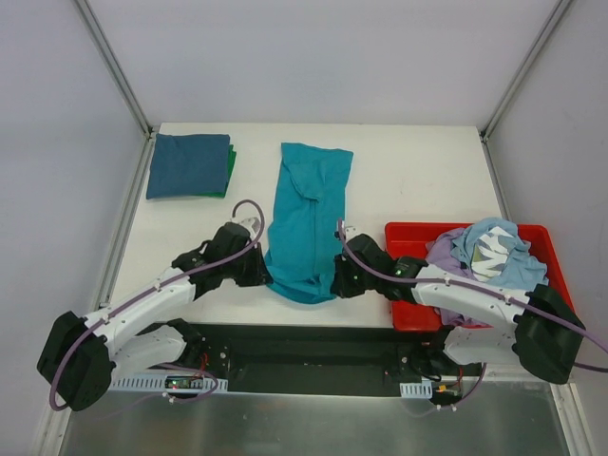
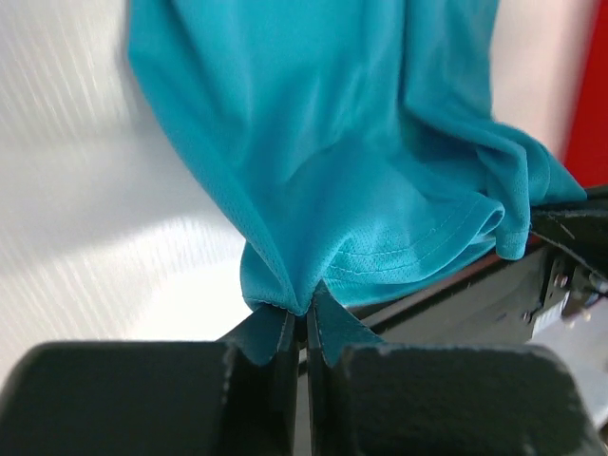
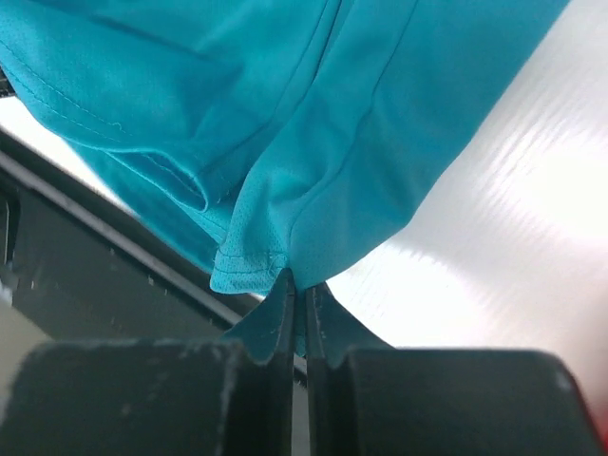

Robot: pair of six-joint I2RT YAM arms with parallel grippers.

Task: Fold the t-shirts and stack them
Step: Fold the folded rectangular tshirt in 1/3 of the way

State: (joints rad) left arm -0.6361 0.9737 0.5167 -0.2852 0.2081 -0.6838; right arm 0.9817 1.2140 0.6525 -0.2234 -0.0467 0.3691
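A teal t-shirt (image 1: 306,217) lies folded lengthwise into a long strip down the middle of the table, its near end held up a little short of the front edge. My left gripper (image 1: 265,273) is shut on the strip's near left corner, and in the left wrist view the teal cloth (image 2: 332,171) bunches into the pinched tips (image 2: 304,318). My right gripper (image 1: 334,281) is shut on the near right corner; the hem (image 3: 249,266) sits right at its closed tips (image 3: 304,293). A folded dark blue t-shirt (image 1: 187,163) rests on a green one (image 1: 229,167) at the back left.
A red bin (image 1: 404,239) at the right holds a heap of crumpled shirts: lavender (image 1: 445,253), light blue (image 1: 503,258) and a white-striped one (image 1: 488,258). The dark base plate (image 1: 313,344) runs along the near edge below the shirt. Slanted frame posts (image 1: 114,66) stand at the back corners.
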